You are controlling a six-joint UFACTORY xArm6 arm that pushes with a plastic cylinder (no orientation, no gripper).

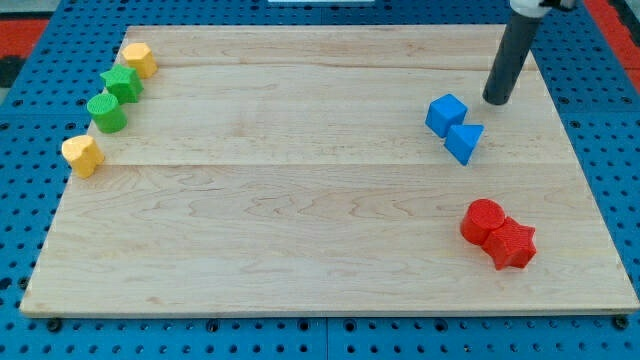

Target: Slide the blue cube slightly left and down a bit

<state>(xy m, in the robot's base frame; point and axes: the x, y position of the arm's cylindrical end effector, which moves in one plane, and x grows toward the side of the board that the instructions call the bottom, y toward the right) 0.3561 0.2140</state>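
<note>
One blue cube (446, 113), my tip (497, 102) right

Blue cube (446, 113), dark rod (510, 60)

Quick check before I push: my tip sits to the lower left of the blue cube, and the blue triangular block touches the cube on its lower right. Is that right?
Not quite. In the camera view, my tip sits to the upper right of the blue cube, not the lower left, with a small gap between them. The rest holds: the blue triangular block touches the cube on its lower right.
</note>
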